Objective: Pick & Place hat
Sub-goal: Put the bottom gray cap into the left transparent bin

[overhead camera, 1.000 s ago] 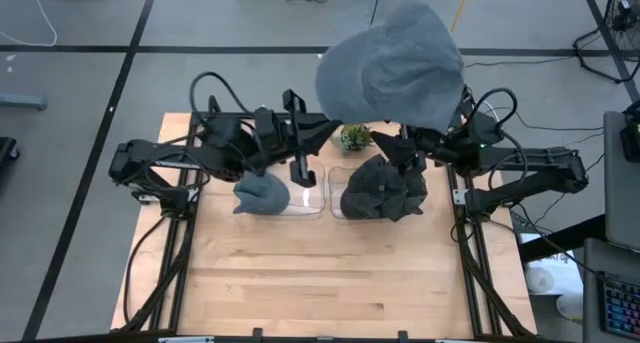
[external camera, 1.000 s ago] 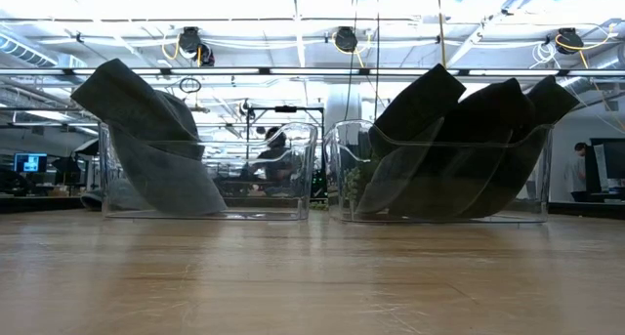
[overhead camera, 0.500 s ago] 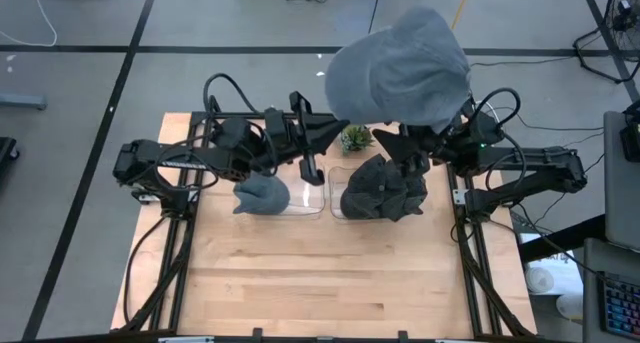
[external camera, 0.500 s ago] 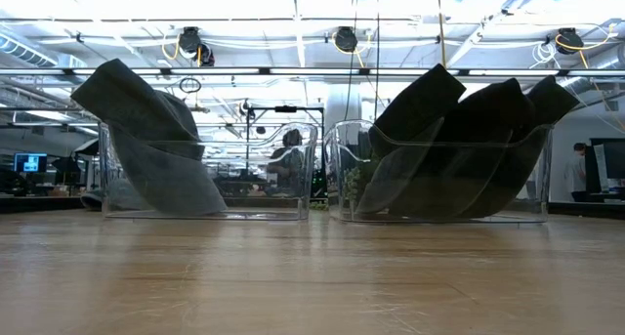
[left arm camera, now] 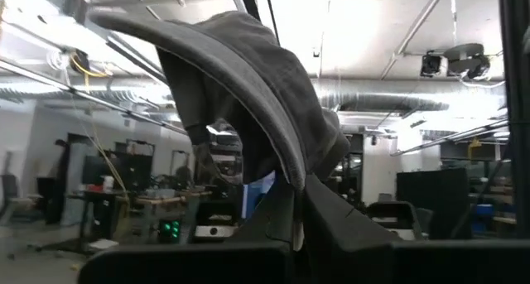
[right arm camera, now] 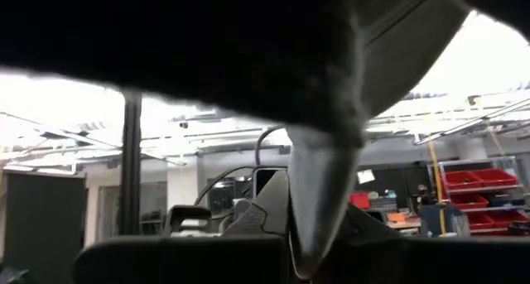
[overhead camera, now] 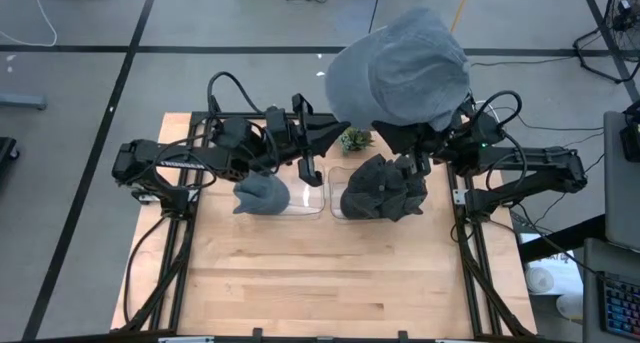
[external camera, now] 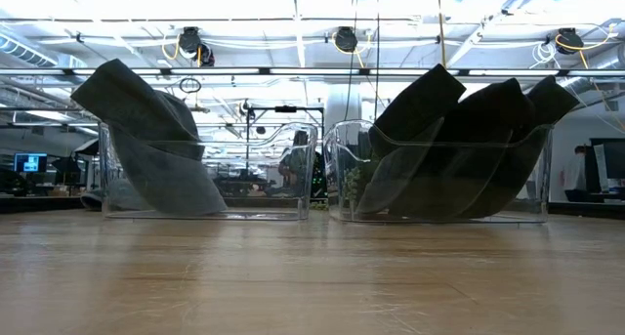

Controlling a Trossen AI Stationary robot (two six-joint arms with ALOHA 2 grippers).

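Hat [overhead camera: 400,68]: hanging high above the table's far edge, both grippers pinching it.
Right gripper [overhead camera: 392,135]: just finishing clamping on the brim; handover underway.
Left gripper [overhead camera: 345,129]: still gripping the opposite edge.

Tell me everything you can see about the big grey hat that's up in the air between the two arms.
The grey hat is a soft cap of felt-like fabric, with a rounded crown and a brim. It hangs high above the table's far edge, closest to the overhead camera, so it looms large. The left gripper is shut on one edge and the right gripper is shut on the other. In the left wrist view, its curved brim rises up from the fingers.
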